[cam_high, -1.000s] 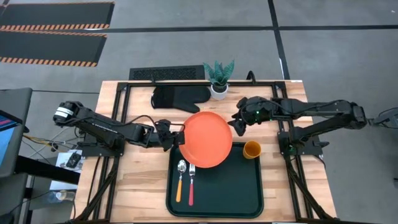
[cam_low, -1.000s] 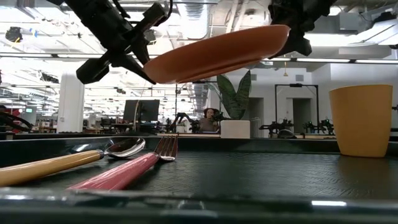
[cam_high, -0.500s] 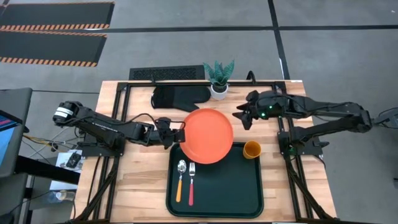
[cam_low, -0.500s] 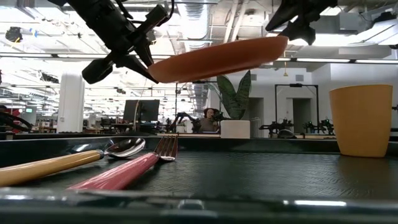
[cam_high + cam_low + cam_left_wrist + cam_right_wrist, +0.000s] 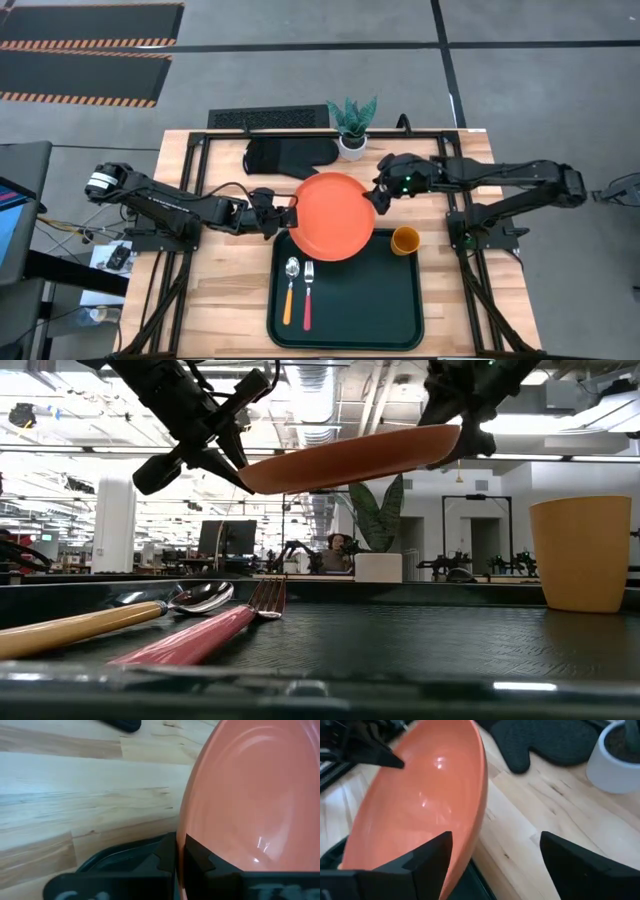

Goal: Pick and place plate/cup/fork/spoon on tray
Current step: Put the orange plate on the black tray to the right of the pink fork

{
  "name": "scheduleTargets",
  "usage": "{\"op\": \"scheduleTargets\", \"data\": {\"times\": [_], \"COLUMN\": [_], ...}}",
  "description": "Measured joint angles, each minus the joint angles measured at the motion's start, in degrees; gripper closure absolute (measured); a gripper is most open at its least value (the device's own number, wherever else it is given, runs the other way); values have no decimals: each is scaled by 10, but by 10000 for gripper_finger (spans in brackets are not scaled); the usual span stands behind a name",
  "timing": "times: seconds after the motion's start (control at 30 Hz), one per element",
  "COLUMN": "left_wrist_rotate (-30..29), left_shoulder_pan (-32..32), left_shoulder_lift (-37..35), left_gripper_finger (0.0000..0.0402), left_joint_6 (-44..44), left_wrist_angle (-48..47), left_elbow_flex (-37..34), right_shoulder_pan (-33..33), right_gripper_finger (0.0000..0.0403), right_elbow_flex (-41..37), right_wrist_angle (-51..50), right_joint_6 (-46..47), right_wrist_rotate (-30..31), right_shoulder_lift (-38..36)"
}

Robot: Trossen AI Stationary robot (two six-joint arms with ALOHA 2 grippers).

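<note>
The orange-red plate [image 5: 333, 215] hangs over the far end of the dark tray [image 5: 380, 310], tilted, its right side higher in the low view [image 5: 350, 457]. My left gripper [image 5: 288, 218] is shut on its left rim. My right gripper [image 5: 378, 198] is open, with one finger over the plate's inside and one outside its right rim [image 5: 481, 805]. The spoon [image 5: 289, 290] and the fork [image 5: 308, 295] lie side by side on the tray's left half. The orange cup [image 5: 405, 240] stands upright at the tray's far right corner. My left gripper pinches the plate's left rim [image 5: 186, 827] between its two fingers, one on the upper face and one beneath. The fingers come slanting down from the table's left. The plate is lifted clear of the tray and tilted. My right gripper stands astride the plate's right rim; I cannot tell whether it touches.
A black oven mitt [image 5: 290, 157] and a white pot with a green plant [image 5: 352, 130] sit on the table beyond the plate. Bare wood [image 5: 220, 290] lies left of the tray and right of it [image 5: 450, 300].
My right gripper drew up and back from the plate's right rim toward the table's right far side, then came back to that rim. The plate, held by my left gripper, has shifted a little toward the far edge and stays clear of the tray.
</note>
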Motion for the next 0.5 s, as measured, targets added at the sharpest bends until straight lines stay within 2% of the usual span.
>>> {"op": "scheduleTargets", "data": {"times": [0.1, 0.17, 0.27, 0.4, 0.43, 0.5], "left_wrist_rotate": [-2, -5, -7, -11, -11, -10], "left_shoulder_pan": [0, 0, 0, 0, 0, 0], "left_shoulder_lift": [0, 0, 0, 0, 0, 0], "left_gripper_finger": [401, 401, 401, 401, 400, 396], "left_joint_6": [0, 0, 2, 7, 10, 19], "left_wrist_angle": [0, 0, 0, 0, 0, 7], "left_elbow_flex": [0, 0, 0, 0, 0, 0], "right_shoulder_pan": [0, 0, 0, 0, 0, -5], "right_gripper_finger": [84, 113, 197, 362, 378, 382], "right_elbow_flex": [0, 0, 0, 0, 0, 0], "right_wrist_angle": [-3, -3, -2, 0, 0, 0], "right_joint_6": [13, 38, 54, 42, 35, 36], "right_wrist_rotate": [-1, -1, -4, -20, -24, -41], "right_shoulder_lift": [13, 18, 19, 19, 19, 19]}}
